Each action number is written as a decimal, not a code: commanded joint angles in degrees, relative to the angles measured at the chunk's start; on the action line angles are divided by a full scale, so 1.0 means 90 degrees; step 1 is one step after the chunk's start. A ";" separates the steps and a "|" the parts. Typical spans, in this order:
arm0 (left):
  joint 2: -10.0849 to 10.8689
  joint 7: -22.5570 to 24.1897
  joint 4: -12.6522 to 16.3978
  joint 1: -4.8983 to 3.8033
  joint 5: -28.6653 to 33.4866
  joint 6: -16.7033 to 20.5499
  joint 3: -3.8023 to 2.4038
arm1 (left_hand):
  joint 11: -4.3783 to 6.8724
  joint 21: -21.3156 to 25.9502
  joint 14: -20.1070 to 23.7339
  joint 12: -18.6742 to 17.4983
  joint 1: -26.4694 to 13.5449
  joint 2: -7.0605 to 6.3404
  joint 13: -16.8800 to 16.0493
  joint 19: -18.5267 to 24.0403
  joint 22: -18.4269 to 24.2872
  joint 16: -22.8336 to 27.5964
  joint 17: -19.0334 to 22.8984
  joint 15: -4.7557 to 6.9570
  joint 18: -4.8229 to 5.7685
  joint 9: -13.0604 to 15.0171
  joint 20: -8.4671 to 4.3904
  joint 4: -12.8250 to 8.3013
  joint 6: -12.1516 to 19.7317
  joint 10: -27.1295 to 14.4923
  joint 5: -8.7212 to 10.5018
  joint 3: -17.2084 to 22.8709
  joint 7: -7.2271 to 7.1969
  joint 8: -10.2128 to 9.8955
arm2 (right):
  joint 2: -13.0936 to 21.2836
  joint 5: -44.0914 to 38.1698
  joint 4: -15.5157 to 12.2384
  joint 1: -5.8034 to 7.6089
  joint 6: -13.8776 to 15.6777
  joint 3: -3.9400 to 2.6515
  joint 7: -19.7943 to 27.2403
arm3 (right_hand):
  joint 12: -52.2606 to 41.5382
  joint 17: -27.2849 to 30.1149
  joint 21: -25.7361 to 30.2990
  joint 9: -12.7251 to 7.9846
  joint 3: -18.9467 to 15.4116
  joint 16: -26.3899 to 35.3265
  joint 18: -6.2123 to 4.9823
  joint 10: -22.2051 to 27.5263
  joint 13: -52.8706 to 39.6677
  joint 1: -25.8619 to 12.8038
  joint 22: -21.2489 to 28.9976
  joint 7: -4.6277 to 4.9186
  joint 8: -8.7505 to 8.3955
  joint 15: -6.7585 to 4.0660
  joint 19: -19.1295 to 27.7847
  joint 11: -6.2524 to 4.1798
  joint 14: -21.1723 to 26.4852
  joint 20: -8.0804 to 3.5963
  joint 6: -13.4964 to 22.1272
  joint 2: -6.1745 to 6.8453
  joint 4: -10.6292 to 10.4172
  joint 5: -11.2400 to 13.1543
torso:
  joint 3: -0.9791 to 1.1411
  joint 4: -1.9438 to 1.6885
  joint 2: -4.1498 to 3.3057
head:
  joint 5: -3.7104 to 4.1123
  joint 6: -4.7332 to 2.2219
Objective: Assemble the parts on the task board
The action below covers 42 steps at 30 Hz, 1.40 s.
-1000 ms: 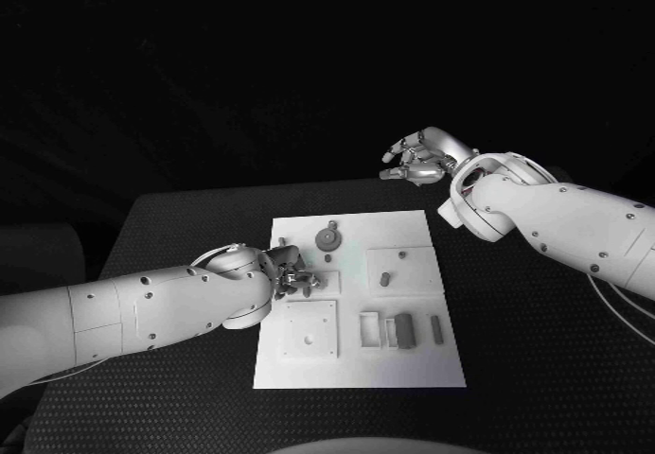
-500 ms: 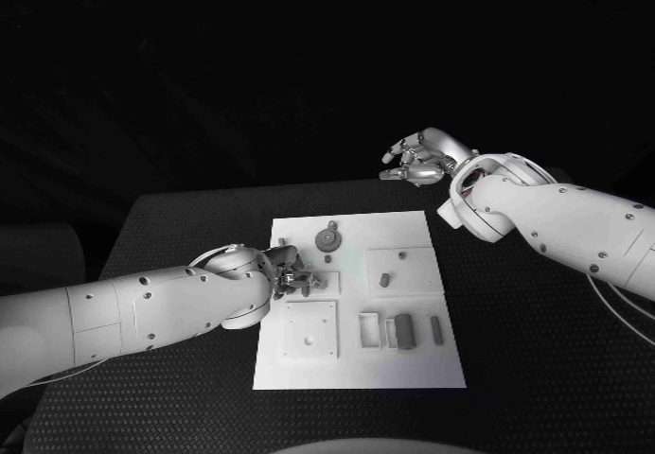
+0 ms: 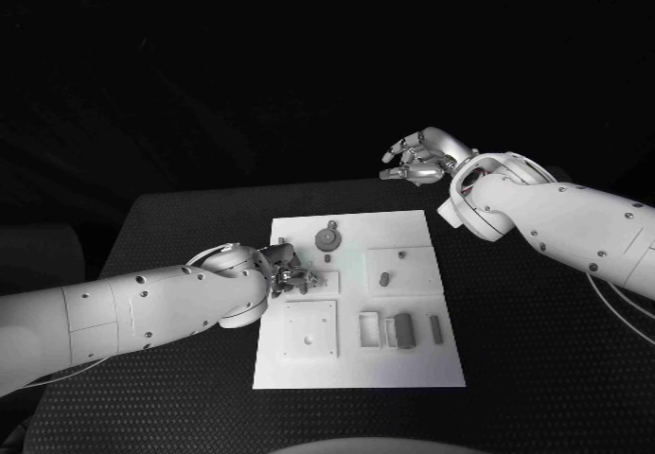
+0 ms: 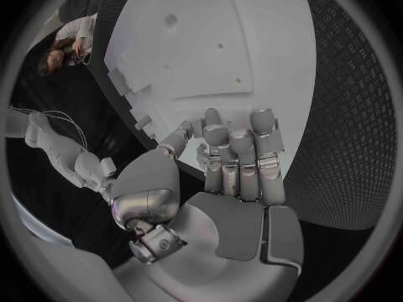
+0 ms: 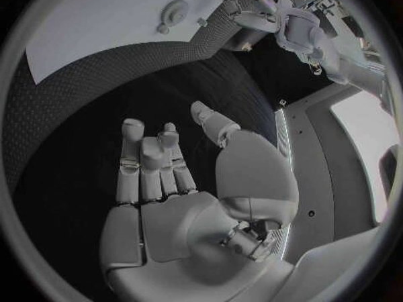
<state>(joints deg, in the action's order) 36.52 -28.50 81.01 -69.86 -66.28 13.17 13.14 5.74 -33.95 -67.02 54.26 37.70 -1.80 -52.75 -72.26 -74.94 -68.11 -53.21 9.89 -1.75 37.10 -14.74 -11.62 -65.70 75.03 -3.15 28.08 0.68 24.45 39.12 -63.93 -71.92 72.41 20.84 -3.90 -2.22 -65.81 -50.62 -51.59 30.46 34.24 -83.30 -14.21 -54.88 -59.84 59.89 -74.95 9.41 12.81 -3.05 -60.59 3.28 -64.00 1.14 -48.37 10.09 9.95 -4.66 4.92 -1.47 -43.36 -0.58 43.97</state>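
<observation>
Task board [image 3: 410, 232]: I am seeing the white plate lying flat in the middle of the black table [image 3: 164, 227], long side running away from me.

Parts on the board: a round grey piece [image 3: 329, 237] is sitting near the far edge; a small peg-like piece [image 3: 385, 278] is sitting in the right-hand square recess; a group of open trays, a cylinder and a bar is lying in the lower right area, just beside one another; a square plate [image 3: 309, 331] with a small hole is lying at lower left.

Left hand [image 3: 290, 271]: I am watching it working at the board's left edge, fingers bunched over the small square fixture [image 3: 322, 281] there. In the left wrist view the fingers [image 4: 239, 156] are curling forward together over the board's rim. I cannot tell whether anything is pinched between them.

Right hand [image 3: 416, 157]: I am holding it up beyond the far right corner of the board, well apart from it, over the dark background. In the right wrist view its fingers [image 5: 144, 162] are lying loosely extended, slightly apart, with nothing in the palm.
</observation>
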 commanded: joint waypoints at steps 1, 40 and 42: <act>-0.0021 0.0100 0.0003 -0.0002 0.0099 0.0102 -0.0009 | -0.0007 0.0026 0.0057 0.0038 -0.0012 0.0035 0.0011 0.0042 -0.0113 -0.0036 0.0010 -0.0009 -0.0110 -0.0004 -0.0021 -0.0029 0.0034 -0.0044 0.0040 -0.0030 -0.0004 -0.0001 | -0.0011 -0.0005 0.0002 -0.0001 -0.0092 -0.0004 0.0069 | -0.0033 0.0009 0.0033 -0.0006 -0.0020 0.0022 -0.0088 0.0049 0.0010 -0.0053 -0.0109 0.0028 -0.0043 0.0017 0.0022 -0.0004 0.0037 -0.0013 0.0005 -0.0028 -0.0004 0.0017 | -0.0001 -0.0001 0.0001 | -0.0002 0.0000; -0.0007 0.0353 -0.0048 -0.0004 0.0766 0.0237 -0.0035 | -0.0134 0.0047 0.0168 0.0076 0.1174 0.0374 0.0090 0.0068 -0.0126 -0.0165 0.0183 -0.0032 -0.0060 -0.0082 -0.0010 -0.0554 0.0292 -0.0111 0.0040 0.0099 0.0130 -0.0207 | -0.0028 -0.0004 0.0031 -0.0006 -0.0142 -0.0004 0.0058 | -0.0039 0.0009 0.0034 -0.0011 -0.0021 0.0017 -0.0088 0.0051 0.0013 -0.0067 -0.0111 0.0029 -0.0042 0.0018 0.0022 -0.0003 0.0039 -0.0013 0.0010 -0.0046 -0.0016 0.0016 | -0.0001 -0.0003 0.0000 | 0.0006 0.0019; -0.0006 0.0330 -0.0047 -0.0004 0.0760 0.0272 -0.0035 | -0.0127 0.0045 0.0172 0.0080 0.1298 0.0450 0.0097 0.0071 -0.0127 -0.0174 0.0194 -0.0035 -0.0057 -0.0063 -0.0008 -0.0558 0.0253 -0.0111 0.0040 0.0111 0.0121 -0.0183 | -0.0029 -0.0004 0.0034 -0.0009 -0.0142 -0.0004 0.0058 | -0.0039 0.0009 0.0034 -0.0011 -0.0022 0.0017 -0.0088 0.0051 0.0013 -0.0068 -0.0111 0.0029 -0.0042 0.0018 0.0022 -0.0003 0.0039 -0.0012 0.0010 -0.0046 -0.0016 0.0016 | -0.0001 -0.0004 -0.0001 | 0.0006 0.0021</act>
<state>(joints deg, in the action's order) 36.60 -26.46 80.36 -69.91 -60.56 14.79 12.84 4.92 -33.73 -65.71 54.72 47.91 1.17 -51.94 -71.64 -74.92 -69.52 -51.51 9.57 -1.18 36.31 -14.53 -16.62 -62.96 74.19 -2.81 28.63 1.99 22.56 38.92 -63.89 -71.62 72.37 20.28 -3.90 -2.21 -65.80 -50.62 -51.59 30.42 34.25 -83.30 -14.21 -54.88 -59.80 59.67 -74.95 9.31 12.81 -3.05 -60.57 3.28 -64.00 1.16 -48.25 9.87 9.96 -4.66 4.92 -1.47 -43.34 -0.54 44.13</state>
